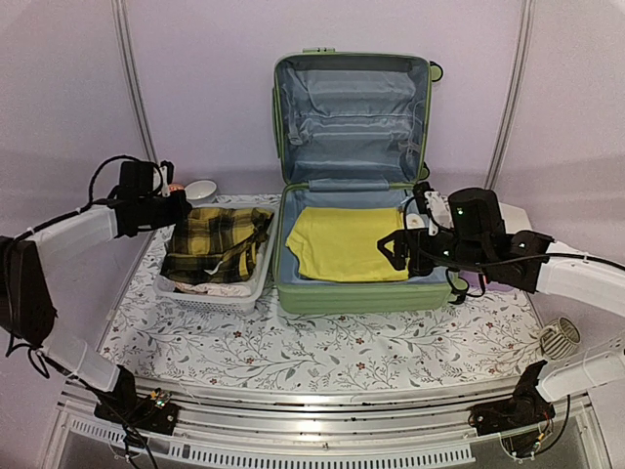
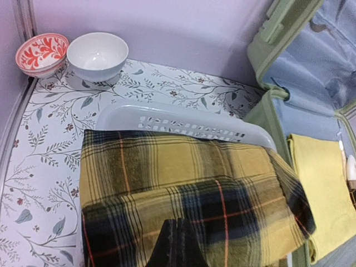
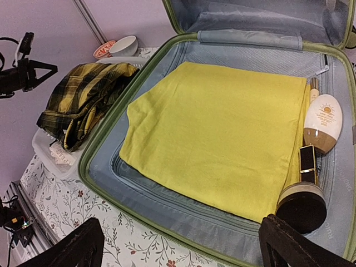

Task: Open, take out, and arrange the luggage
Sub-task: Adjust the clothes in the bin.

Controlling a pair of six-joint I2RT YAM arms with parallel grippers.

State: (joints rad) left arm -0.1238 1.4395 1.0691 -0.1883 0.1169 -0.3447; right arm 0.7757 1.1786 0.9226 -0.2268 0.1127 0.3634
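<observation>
Our right gripper (image 1: 395,249) hangs over the right side of the luggage (image 1: 361,296), jaws wide and empty. The luggage lies open on the counter (image 1: 293,342). A yellow cloth (image 1: 347,242) and cosmetics (image 3: 320,122) are not yet taken out. To the left, a plaid shirt (image 1: 215,244) already fills the basket (image 1: 210,293). At its far corner, our left gripper (image 1: 181,208) has its jaws closed, empty.

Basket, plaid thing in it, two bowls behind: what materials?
Basket: white moulded plastic, by its slotted rim. Plaid cloth: soft woven fabric, maybe flannel; it folds and drapes. White bowl and red-patterned bowl: glossy, probably glazed ceramic.
</observation>
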